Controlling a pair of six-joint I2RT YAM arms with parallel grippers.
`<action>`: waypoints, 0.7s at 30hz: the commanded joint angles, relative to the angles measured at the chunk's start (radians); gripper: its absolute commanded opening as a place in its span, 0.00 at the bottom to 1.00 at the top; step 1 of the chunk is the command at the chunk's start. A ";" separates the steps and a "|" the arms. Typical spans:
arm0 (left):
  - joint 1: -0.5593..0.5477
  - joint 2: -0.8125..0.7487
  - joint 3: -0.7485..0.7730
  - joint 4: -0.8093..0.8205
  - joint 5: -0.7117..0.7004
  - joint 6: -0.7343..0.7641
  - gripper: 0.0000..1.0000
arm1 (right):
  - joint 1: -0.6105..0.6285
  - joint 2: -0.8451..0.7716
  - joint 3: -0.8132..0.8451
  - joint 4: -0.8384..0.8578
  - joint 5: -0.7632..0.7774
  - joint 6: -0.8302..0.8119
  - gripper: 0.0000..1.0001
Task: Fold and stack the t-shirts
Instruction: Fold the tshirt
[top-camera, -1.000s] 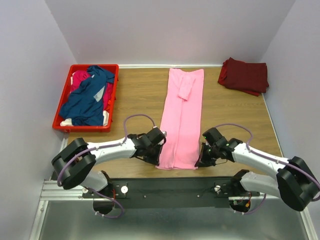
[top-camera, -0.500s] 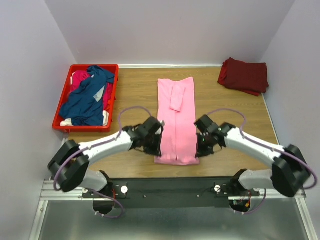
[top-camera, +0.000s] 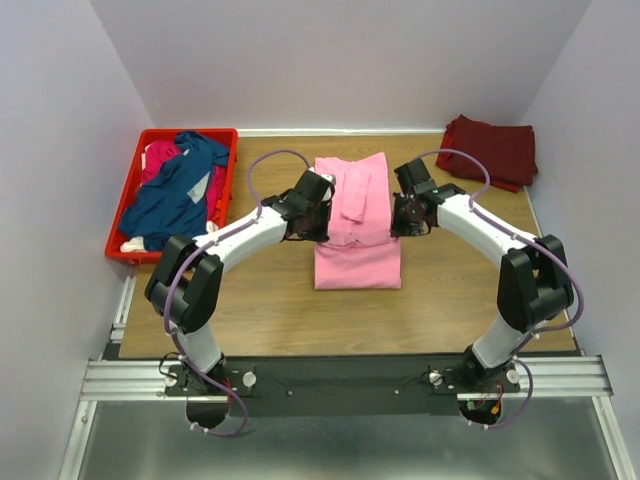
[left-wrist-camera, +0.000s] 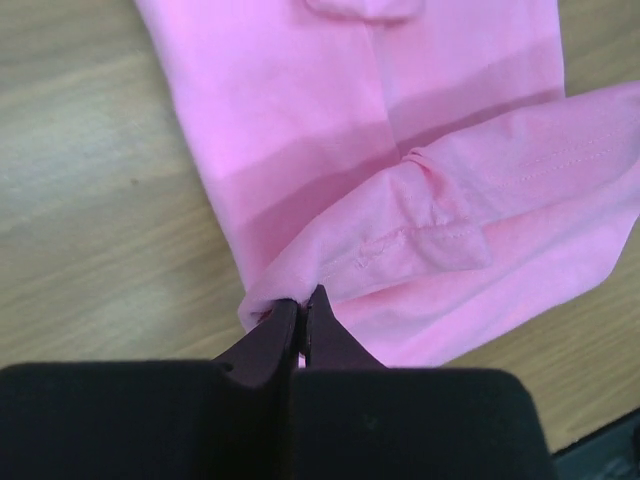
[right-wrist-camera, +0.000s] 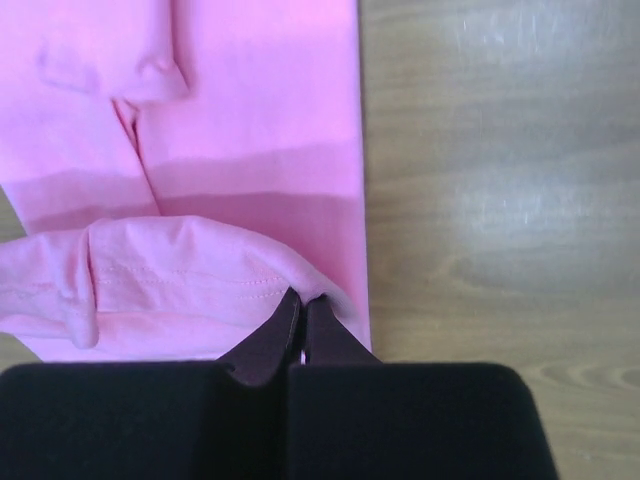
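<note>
The light pink t-shirt (top-camera: 357, 235) lies in the middle of the table, its near hem doubled back over the upper part. My left gripper (top-camera: 316, 222) is shut on the hem's left corner (left-wrist-camera: 290, 300). My right gripper (top-camera: 400, 216) is shut on the hem's right corner (right-wrist-camera: 305, 292). Both hold the hem over the shirt's middle. The dark maroon t-shirt (top-camera: 488, 151) lies folded at the back right. The navy blue t-shirt (top-camera: 178, 195) lies crumpled in the red crate over the magenta t-shirt (top-camera: 160, 156).
The red plastic crate (top-camera: 224, 213) stands at the back left with white cloth at its near end. Bare wooden table (top-camera: 455, 290) shows around the pink shirt. White walls close the back and sides.
Both grippers have carried the pink shirt's near hem from the front of the table away toward the back, folding the lower half up over the shirt. The arms now stretch farther out.
</note>
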 joint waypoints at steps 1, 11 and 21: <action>0.023 -0.012 0.006 0.055 -0.105 0.036 0.00 | -0.026 0.044 0.058 0.050 0.035 -0.066 0.01; 0.040 0.054 -0.049 0.208 -0.102 0.045 0.00 | -0.047 0.106 0.055 0.146 0.035 -0.088 0.01; 0.047 0.132 -0.048 0.267 -0.123 0.050 0.00 | -0.065 0.178 0.035 0.214 0.040 -0.114 0.01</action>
